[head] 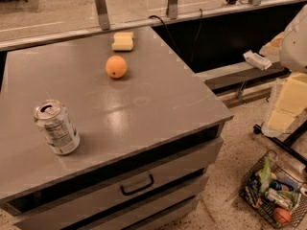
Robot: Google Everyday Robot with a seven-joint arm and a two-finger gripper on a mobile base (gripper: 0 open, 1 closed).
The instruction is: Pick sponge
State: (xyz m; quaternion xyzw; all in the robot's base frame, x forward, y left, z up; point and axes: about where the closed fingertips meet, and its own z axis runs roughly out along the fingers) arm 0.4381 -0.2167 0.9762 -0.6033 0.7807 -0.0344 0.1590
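The sponge (123, 41) is a small pale yellow block lying at the far edge of the grey counter (158, 104), just behind a round orange fruit (116, 66). My gripper (284, 110), with pale yellow fingers, hangs at the right edge of the view, off the counter and over the floor, well to the right of the sponge and lower in the picture. It holds nothing that I can see.
A silver drinks can (56, 127) stands at the counter's front left. Drawers with a dark handle (136, 185) are below the top. A wire basket (276, 190) of groceries sits on the floor at lower right. A rail with posts (101, 8) runs behind the counter.
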